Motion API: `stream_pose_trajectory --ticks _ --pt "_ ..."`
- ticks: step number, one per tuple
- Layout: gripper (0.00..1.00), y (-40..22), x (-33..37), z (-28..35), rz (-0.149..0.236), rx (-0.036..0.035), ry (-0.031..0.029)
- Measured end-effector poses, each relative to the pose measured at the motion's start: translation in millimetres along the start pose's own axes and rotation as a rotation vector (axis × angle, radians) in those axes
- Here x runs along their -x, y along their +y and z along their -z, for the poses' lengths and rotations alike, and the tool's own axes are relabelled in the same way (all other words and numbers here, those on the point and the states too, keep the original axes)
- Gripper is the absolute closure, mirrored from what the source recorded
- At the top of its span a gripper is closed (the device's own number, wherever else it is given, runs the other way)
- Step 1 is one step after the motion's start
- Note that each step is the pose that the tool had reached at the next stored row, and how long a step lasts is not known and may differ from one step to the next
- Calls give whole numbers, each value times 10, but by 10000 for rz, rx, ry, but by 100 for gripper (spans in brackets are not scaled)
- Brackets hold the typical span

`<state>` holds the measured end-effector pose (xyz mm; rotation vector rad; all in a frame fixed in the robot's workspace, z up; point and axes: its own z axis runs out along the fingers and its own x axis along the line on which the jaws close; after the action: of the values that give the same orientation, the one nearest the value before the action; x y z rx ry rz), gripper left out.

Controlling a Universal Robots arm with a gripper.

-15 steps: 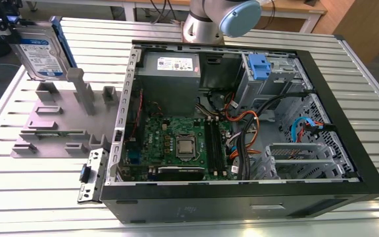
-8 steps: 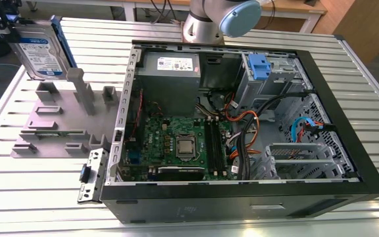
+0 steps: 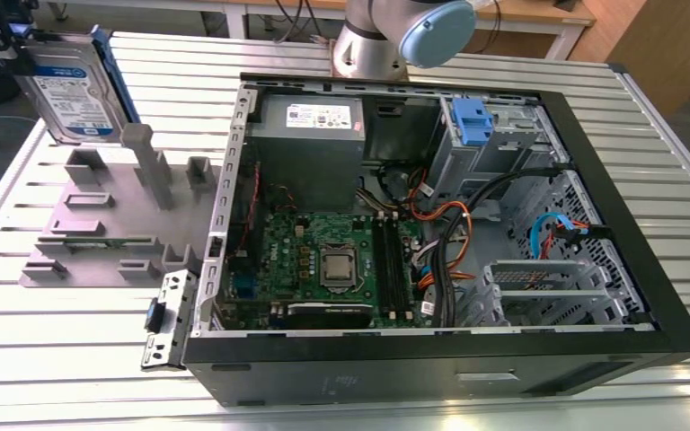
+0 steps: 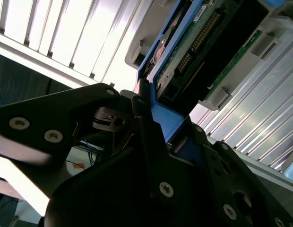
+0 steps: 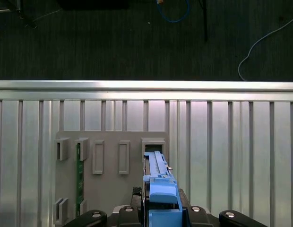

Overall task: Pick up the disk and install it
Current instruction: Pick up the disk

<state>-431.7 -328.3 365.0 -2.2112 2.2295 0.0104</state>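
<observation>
- Gripper (image 4: 149,116): black bolted metal fingers pinched on the blue plastic edge of the disk (image 4: 193,52). The far finger is hard to make out, probably hidden behind the frame.
- Disk (image 3: 75,94) in the exterior view: a flat silver-grey slab with its white-and-blue label facing the camera. It is held on edge above the rack (image 3: 93,215), at that view's upper left, well apart from the case (image 3: 441,364).
- Its underside in the second wrist view shows green circuit board and a row of pins.
- Rack: a matte grey block with upright posts and rectangular slots, on the ribbed aluminium table (image 3: 57,359).
- Case: black and open, with a green motherboard (image 3: 321,260) inside.
</observation>
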Motion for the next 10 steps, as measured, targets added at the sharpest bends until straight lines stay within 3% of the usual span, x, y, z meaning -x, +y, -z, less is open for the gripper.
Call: stream_pose_trajectory --ticks 10 --pt "63 0 0 37 0 -1 0"
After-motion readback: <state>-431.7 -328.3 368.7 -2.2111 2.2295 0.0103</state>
